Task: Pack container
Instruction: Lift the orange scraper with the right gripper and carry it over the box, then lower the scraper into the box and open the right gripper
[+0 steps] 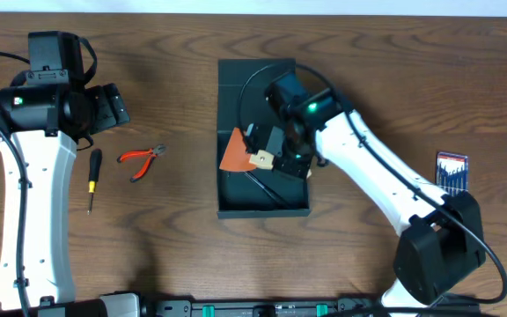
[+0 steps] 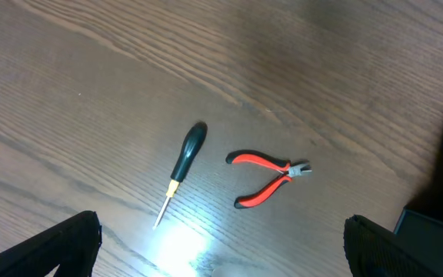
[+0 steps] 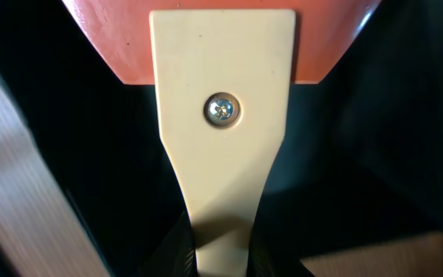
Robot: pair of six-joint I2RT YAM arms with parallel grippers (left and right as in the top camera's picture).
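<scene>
The right gripper (image 3: pixel 221 260) pinches the scraper (image 3: pixel 221 169) by its handle for lowering into the container (image 1: pixel 236 79); left gripper (image 2: pixel 221 246) gapes

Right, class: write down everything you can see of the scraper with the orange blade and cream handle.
The scraper has a flat, plastic-looking orange blade joined to a smooth cream handle by one silver screw. The handle narrows toward its middle, where the right gripper clamps it. It is held over the open dark teal-grey cardboard box; whether it touches the box is unclear.
</scene>
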